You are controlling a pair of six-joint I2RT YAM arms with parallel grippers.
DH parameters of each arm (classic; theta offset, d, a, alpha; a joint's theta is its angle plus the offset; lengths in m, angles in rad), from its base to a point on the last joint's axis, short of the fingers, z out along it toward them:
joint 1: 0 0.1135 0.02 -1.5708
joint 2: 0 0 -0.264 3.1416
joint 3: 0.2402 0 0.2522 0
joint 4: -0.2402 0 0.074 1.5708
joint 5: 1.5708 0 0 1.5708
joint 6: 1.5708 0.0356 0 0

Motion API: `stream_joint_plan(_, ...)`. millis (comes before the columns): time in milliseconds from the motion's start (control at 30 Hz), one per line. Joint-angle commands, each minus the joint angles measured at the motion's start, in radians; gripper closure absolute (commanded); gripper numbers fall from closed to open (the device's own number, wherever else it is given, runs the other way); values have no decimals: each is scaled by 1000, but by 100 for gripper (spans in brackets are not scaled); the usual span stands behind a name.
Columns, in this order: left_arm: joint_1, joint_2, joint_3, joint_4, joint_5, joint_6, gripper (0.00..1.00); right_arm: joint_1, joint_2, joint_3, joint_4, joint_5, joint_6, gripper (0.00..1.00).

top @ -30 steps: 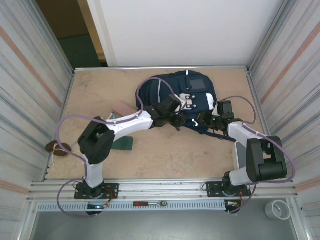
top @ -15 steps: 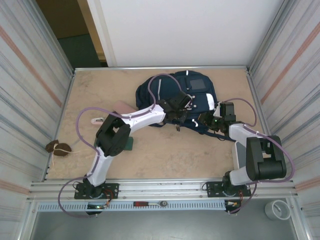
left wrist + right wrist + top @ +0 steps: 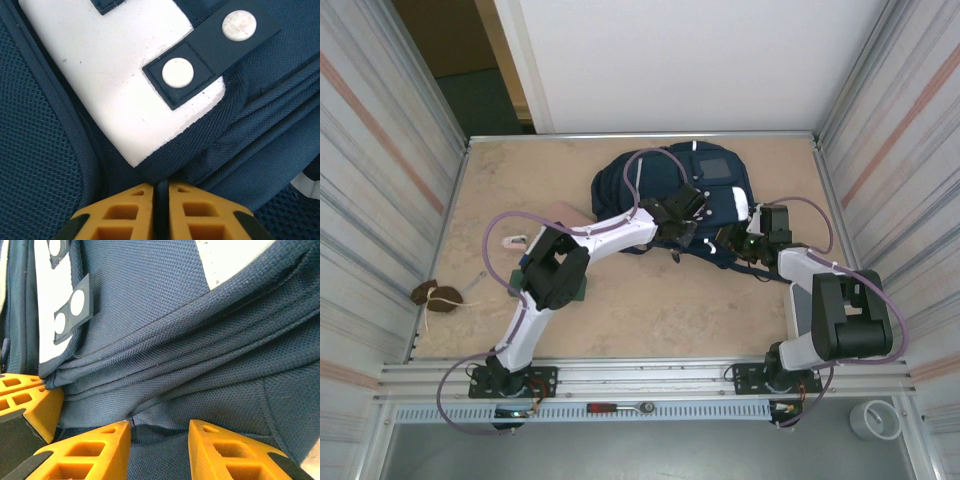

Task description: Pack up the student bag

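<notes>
At the 9 o'clock edge of the surface (image 3: 650,310) lies a small brown object (image 3: 435,297); toward 10 o'clock a flat pink item (image 3: 563,212) peeks out just beside the left arm. That arm rises from its base at 7 o'clock, folds at a high elbow, and stretches its forearm toward 2 o'clock, with a green item (image 3: 578,290) partly hidden beneath the elbow. The left hand (image 3: 682,232) rests on the near edge of the student bag (image 3: 715,170), which lies flat at about 12 to 1 o'clock on the surface. In the left wrist view the yellow fingers (image 3: 200,210) of this hand (image 3: 161,187) are pressed together on a thin navy seam of the bag (image 3: 260,115), just below the corner of its white patch (image 3: 115,90). The right arm bends at its elbow near 4 o'clock and sends its forearm low toward 10 o'clock, bringing the right hand (image 3: 728,240) to the bag's near right edge, close to the left one. In the right wrist view its fingers (image 3: 95,445) stand apart (image 3: 160,432), with folded navy fabric (image 3: 150,300) lying in the gap.
</notes>
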Motion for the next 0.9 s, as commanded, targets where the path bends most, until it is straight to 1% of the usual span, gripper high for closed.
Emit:
stream_joint_plan(0, 14, -9, -3, -28, -9, 3, 90, 1, 9, -20, -32, -22, 19, 66)
stream_joint_plan(133, 18, -46, -30, 13, 4, 5, 98, 2, 7, -17, -38, -18, 17, 66)
stream_joint_plan(200, 19, -70, -54, 37, 12, 5, 100, 1, 7, -16, -42, -13, 17, 66)
stream_joint_plan(367, 30, -108, -99, 55, 19, 4, 100, 0, 6, -11, -66, 15, 17, 66)
stream_joint_plan(400, 33, -143, -113, 61, 19, 5, 100, 1, 7, -8, -72, 20, 16, 66)
stream_joint_plan(533, 48, -180, -164, 92, 38, 8, 100, 0, 11, 0, -86, 31, 14, 66)
stream_joint_plan(733, 59, -204, -200, 109, 76, 8, 100, 1, 16, 7, -96, 42, 13, 66)
stream_joint_plan(867, 65, -230, -232, 139, 75, 2, 100, 0, 23, 11, -104, 50, 10, 66)
